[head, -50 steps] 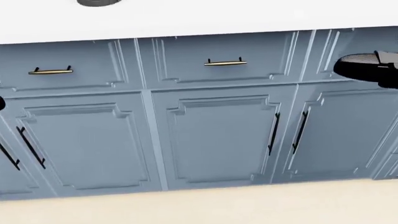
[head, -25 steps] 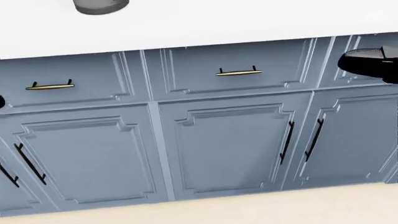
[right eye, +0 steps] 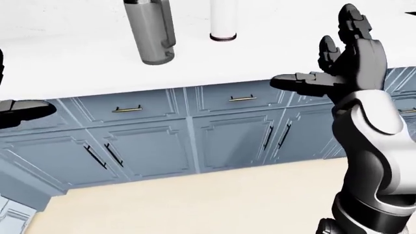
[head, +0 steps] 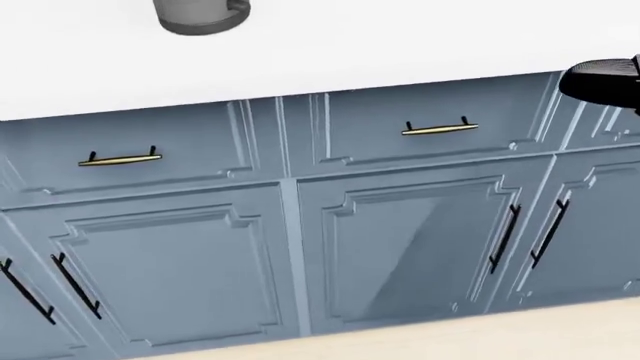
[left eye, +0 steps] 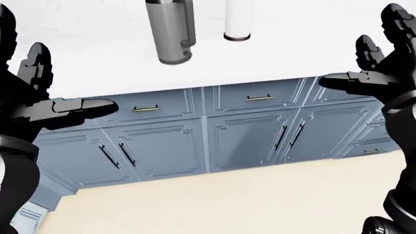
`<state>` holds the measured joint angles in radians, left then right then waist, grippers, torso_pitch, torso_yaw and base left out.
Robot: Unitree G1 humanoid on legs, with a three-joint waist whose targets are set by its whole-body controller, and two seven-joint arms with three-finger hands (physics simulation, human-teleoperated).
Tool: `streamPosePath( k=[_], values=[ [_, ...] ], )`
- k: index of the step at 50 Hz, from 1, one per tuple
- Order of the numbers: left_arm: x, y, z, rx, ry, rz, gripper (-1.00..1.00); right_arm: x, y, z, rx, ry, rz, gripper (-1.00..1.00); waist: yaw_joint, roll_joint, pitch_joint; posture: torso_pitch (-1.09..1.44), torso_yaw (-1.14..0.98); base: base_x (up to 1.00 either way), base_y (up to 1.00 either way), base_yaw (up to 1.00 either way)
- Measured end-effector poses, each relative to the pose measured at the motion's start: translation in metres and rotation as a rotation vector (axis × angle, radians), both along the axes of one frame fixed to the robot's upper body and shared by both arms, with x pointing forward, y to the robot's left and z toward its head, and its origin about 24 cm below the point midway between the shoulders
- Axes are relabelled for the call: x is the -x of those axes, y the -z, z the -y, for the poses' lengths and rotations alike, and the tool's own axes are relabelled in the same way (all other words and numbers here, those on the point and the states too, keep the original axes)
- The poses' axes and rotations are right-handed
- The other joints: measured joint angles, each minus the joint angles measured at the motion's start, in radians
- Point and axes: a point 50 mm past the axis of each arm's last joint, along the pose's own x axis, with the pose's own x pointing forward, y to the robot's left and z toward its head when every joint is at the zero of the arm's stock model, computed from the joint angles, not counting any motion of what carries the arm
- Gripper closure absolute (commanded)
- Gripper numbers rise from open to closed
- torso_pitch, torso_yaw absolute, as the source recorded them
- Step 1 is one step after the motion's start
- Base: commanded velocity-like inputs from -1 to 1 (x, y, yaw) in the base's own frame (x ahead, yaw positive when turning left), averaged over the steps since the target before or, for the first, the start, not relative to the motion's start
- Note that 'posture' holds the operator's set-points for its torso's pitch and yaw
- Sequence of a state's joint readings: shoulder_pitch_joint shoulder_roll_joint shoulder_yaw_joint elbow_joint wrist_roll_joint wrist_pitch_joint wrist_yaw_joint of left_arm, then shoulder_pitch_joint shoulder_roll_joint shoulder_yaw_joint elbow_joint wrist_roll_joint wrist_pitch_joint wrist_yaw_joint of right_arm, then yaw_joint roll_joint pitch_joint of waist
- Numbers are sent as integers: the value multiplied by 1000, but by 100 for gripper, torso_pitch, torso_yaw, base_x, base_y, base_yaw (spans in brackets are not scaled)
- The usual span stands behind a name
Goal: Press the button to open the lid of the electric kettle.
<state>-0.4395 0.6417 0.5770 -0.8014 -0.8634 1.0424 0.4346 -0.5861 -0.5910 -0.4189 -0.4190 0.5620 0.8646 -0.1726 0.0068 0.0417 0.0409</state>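
The electric kettle [left eye: 170,31], a grey metal cylinder with a handle on its right side, stands on the white counter [left eye: 97,53] at the top of the left-eye view. Its top is cut off by the frame, so lid and button do not show. In the head view only its base [head: 203,16] appears. My left hand [left eye: 62,87] is open at the left edge, below and left of the kettle. Open too, my right hand [right eye: 325,58] is raised at the right, well apart from the kettle. Neither touches anything.
A white cylinder with a dark base ring [left eye: 237,19] stands on the counter right of the kettle. Blue cabinet doors and drawers [head: 400,240] with brass [head: 438,129] and black handles run below the counter edge. Beige floor [left eye: 227,200] lies beneath.
The whole head view has shifted: cabinets slide right and down in the picture, so the camera moved. More of the kettle's base shows at the top. My right fingertip stays at the right edge.
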Motion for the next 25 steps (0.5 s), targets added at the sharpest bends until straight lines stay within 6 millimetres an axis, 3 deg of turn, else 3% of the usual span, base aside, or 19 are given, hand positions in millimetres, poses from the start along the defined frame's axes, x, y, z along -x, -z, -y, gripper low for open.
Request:
streamPosePath(
  k=[7,8,9,12,14,18,20,25],
  values=[
    [2,-2,2,-8,13,20,-100,6,-8,2,8,24,56,-100,-2,-80,8,0,0,2,35,0],
    [2,-2,3,-7,17,20,-100,6,-8,3,9,25,56,-100,-4,-82,8,0,0,2,33,0],
    [1,0,5,-6,27,13,-100,6,-6,4,5,31,50,-100,-13,-68,14,0,0,2,30,0],
    [-2,3,9,-15,56,-18,-100,2,4,8,-14,48,-2,-100,-19,-77,6,0,0,2,31,0],
    [-1,0,9,-23,55,-7,-100,1,4,8,-12,48,-4,-100,-16,-70,-3,0,0,2,30,0],
    [3,-7,8,-29,41,37,-100,4,-3,6,0,41,40,-100,-20,-5,11,0,0,2,29,0],
    [4,-7,7,-29,37,39,-100,4,-4,5,1,37,45,-100,-18,40,1,0,0,2,30,0],
    [0,-1,3,-17,11,-4,-100,-1,8,-2,-1,-5,-10,-100,-6,7,10,0,0,2,29,0]
  ],
)
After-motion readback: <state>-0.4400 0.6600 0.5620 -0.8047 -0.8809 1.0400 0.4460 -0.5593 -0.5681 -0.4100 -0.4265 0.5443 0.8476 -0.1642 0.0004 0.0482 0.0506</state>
